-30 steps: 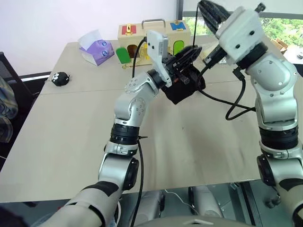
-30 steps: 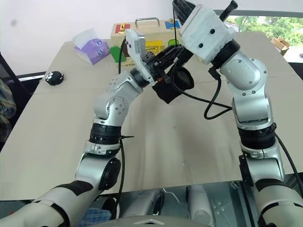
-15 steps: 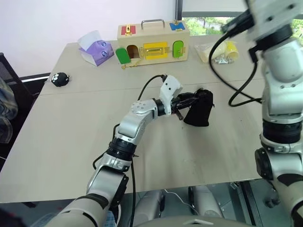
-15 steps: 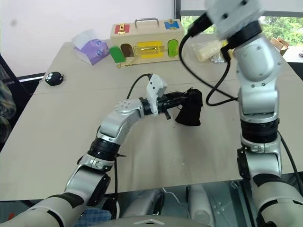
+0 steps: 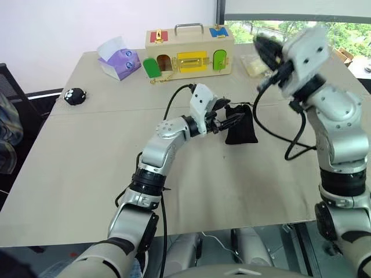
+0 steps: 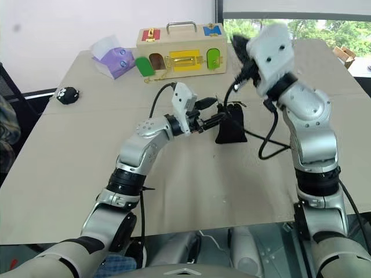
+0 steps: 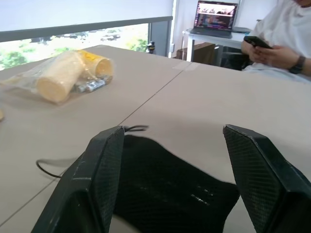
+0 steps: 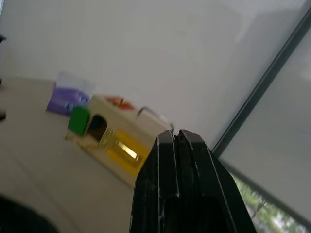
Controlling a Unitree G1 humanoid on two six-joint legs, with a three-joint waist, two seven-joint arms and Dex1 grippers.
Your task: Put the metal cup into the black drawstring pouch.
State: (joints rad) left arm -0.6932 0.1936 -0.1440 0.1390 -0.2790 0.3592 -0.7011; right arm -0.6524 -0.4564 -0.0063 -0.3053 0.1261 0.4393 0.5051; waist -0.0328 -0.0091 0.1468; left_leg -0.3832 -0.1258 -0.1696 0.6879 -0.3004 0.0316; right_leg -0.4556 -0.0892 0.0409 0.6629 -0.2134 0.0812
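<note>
The left gripper (image 5: 231,121) stood with its two black fingers spread apart, level and pointing across the surface (image 5: 87,168), the small black fabric drawstring pouch (image 5: 240,131) resting on the surface just beyond the fingertips and apparently free of them. The pouch lay on its side near the middle of the surface, toward its far edge. No metal cup showed outside it; judging by its filled-out shape, the cup was probably inside. To finish well, that gripper should back straight off without snagging the cord or dragging the pouch. The right gripper (image 6: 240,43), fingers pressed together on nothing, hung raised above and beyond the pouch, forearm angled upward.
</note>
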